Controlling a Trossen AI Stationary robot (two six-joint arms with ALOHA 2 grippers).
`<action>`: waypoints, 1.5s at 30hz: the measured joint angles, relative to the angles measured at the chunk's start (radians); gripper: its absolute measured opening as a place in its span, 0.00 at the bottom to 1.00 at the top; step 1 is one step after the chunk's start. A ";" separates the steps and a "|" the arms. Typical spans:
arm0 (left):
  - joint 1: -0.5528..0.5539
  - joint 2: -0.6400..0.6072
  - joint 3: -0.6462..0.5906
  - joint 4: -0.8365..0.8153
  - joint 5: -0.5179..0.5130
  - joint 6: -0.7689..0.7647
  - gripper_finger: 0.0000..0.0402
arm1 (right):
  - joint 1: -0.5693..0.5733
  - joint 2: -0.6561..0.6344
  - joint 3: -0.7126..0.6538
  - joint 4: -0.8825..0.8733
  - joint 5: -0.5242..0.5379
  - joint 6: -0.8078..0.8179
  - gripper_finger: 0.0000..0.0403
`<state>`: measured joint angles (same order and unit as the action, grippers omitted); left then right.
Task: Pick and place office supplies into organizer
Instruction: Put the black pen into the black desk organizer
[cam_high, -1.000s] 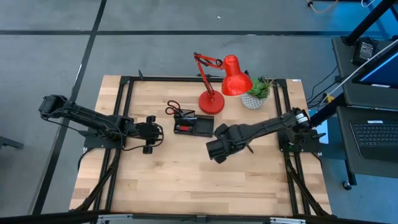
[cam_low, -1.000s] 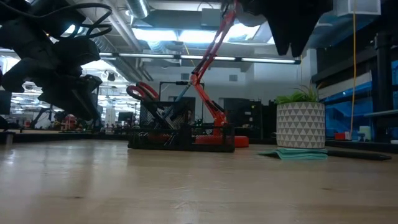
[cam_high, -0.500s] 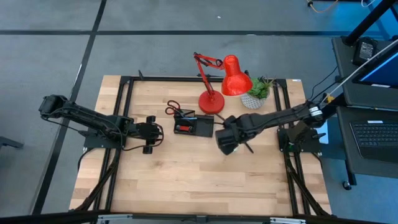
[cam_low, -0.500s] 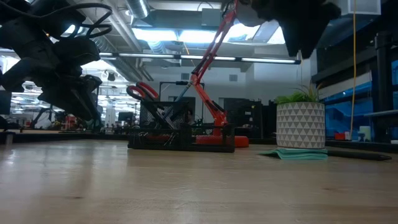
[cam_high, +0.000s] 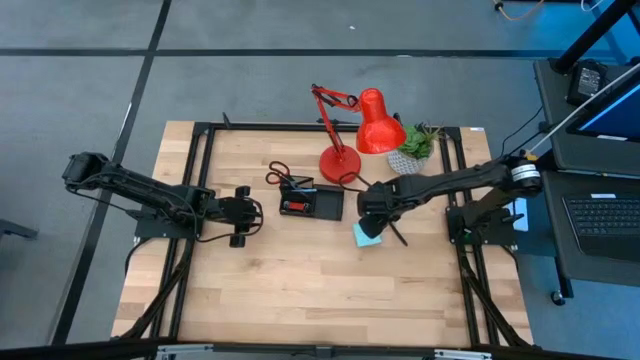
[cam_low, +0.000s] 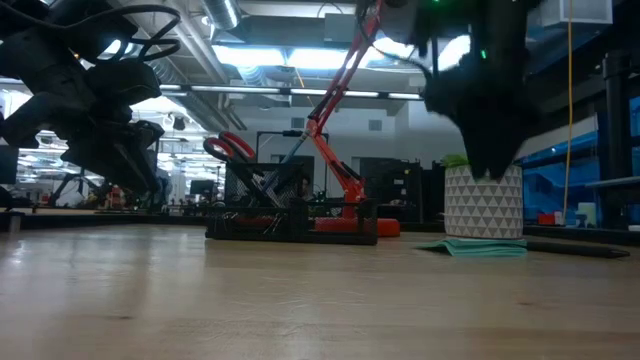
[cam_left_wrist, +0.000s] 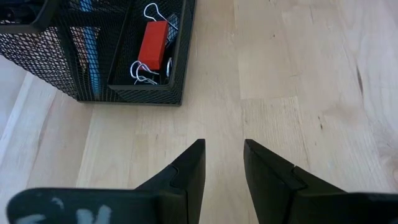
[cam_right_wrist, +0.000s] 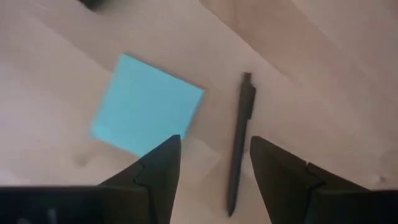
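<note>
Hovering left of the organizer (cam_high: 311, 202), the left claw (cam_high: 240, 215) holds nothing, fingers slightly apart. Right of that tray, the right claw (cam_high: 372, 208) hangs open over the cyan sticky-note pad (cam_high: 367, 235) and black pen (cam_right_wrist: 240, 142) on the bench (cam_high: 300, 290).

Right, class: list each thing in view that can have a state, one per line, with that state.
Left gripper: open, empty, above bare table.
Right gripper: open, empty, above pad and pen.
Sticky-note pad: flat on the table, outside the organizer.
Black pen: lying beside the pad.
Organizer: holds red block and clips.
Scissors: standing in organizer.
</note>
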<state>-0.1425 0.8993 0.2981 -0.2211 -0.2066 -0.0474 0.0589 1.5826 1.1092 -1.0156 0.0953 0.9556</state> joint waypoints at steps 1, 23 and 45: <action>0.000 0.000 0.000 0.000 0.000 0.000 0.26 | -0.007 0.000 -0.028 0.024 -0.001 -0.009 0.48; 0.000 0.000 0.000 0.001 0.000 0.000 0.26 | -0.114 0.000 -0.296 0.407 0.016 -0.116 0.48; 0.000 0.000 0.000 0.001 -0.012 0.001 0.26 | -0.115 0.012 -0.296 0.392 0.019 -0.193 0.48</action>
<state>-0.1425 0.8993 0.2981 -0.2199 -0.2184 -0.0463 -0.0563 1.5949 0.8127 -0.6235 0.1146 0.7628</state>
